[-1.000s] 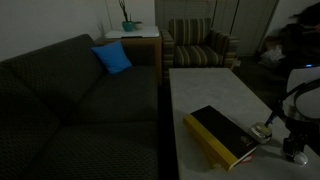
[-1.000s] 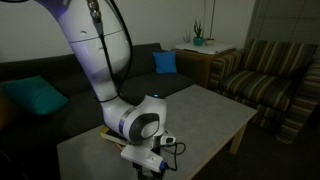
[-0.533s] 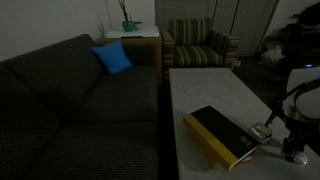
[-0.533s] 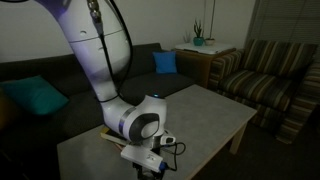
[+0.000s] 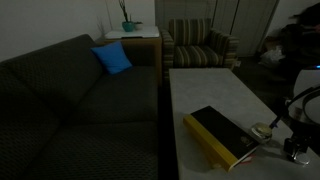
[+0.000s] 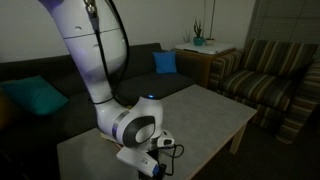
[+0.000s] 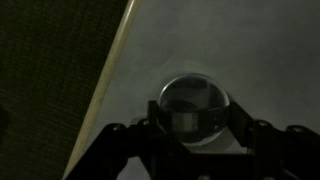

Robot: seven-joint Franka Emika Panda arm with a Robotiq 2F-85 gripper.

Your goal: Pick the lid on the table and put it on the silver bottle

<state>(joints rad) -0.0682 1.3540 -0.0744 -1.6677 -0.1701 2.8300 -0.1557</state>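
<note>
while the black gripper (image 7: 196, 115) pinches it at three and nine o'clock, the small flat round glossy silver lid (image 7: 195, 95) faces up over the pale speckled table (image 7: 270, 40).

Count: one table (image 5: 205, 90); one book (image 5: 222, 136); one silver bottle (image 5: 262, 130); one lid (image 7: 195, 103); two cushions, a blue cushion (image 6: 165, 62) and a teal cushion (image 6: 35, 97); one sofa (image 5: 70, 100); one potted plant (image 5: 128, 20).

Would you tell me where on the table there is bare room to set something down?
The far half of the table, between the book and the striped armchair, is bare. The near end is crowded: book, silver bottle and the gripper shut on the lid.
</note>
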